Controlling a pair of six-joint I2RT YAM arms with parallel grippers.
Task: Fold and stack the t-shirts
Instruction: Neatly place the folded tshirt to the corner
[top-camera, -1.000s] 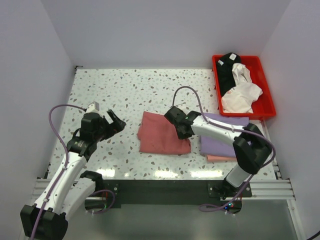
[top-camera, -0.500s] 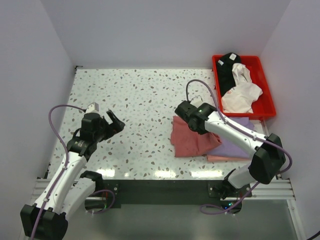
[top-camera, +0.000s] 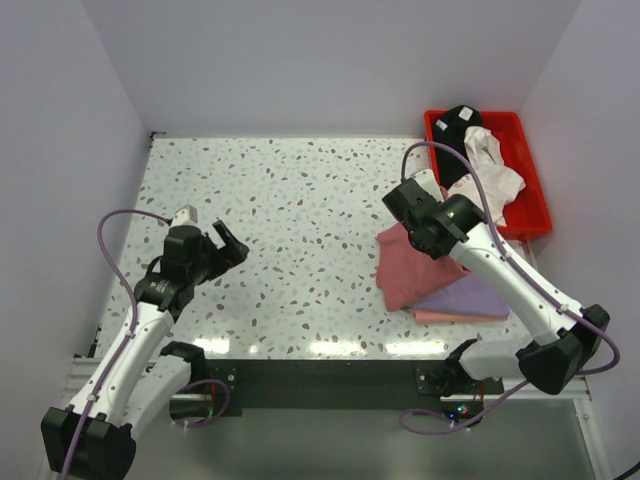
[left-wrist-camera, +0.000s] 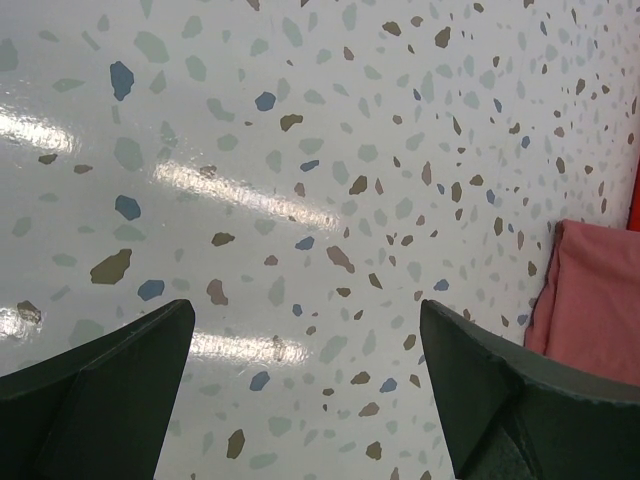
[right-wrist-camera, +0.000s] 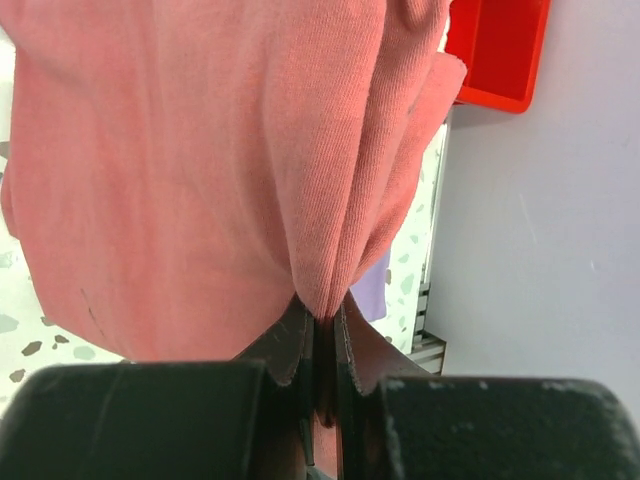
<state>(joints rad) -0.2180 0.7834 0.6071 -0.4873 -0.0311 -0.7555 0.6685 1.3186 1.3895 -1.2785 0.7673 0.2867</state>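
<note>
The right gripper (right-wrist-camera: 322, 318) has its two fingers pressed together on a pinched fold of the dusty red t-shirt (right-wrist-camera: 200, 150). The cloth bunches into a ridge at the tips and falls away from them in soft pleats. A pinch on a doubled edge like this probably keeps the folded layers from dropping open while the shirt is carried.

Seen from above, the shirt drapes down from the grip and partly covers the lavender t-shirt (top-camera: 470, 296). That one sits on a pale pink t-shirt (top-camera: 445, 316), whose edge shows along the near side. The left part of the red shirt reaches the speckled table (top-camera: 300, 200). This looks like the stacking step: the red shirt is meant for the top of the pile at the right front of the table, and it is not yet squared to it.

Behind the pile, the red tray (top-camera: 540, 205) holds a white t-shirt (top-camera: 495, 185) and a black t-shirt (top-camera: 458, 125), both crumpled, so folding work remains.

The left gripper (left-wrist-camera: 307, 320) hovers over bare table well to the left with its fingers spread wide and nothing between them, most likely parked out of the way
</note>
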